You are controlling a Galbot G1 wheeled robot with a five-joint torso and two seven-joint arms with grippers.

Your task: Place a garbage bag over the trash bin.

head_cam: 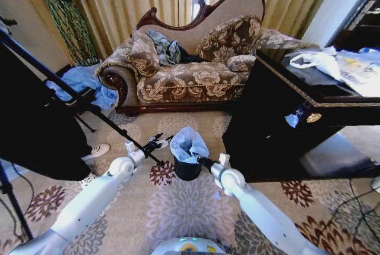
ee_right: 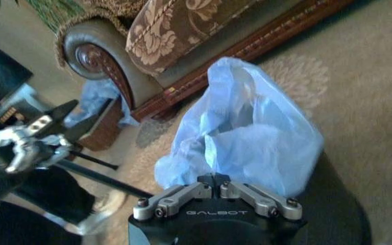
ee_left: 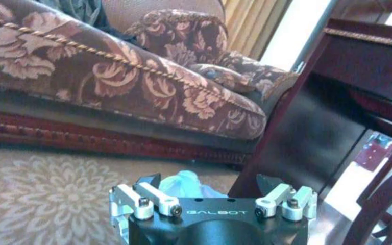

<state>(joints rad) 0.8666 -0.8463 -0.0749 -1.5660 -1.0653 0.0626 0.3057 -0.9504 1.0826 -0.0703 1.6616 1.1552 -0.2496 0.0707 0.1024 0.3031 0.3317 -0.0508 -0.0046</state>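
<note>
Pinching the garbage bag (ee_right: 250,138) at its near edge, the right gripper (head_cam: 200,160) has its jaws pressed together on the plastic, right at the rim of the trash bin (head_cam: 187,169). The bag sits bunched on top of the bin, just ahead of those jaws, puffing upward with its mouth side up, so its long axis runs roughly vertical. The left gripper (head_cam: 160,141) hangs just beside the bag on the other side, jaws spread, holding nothing. To do this well I'd say grab the opposite edge with the free jaws and stretch the opening wide before dragging it down over the rim, slowly, since that film looks tear-prone.
</note>
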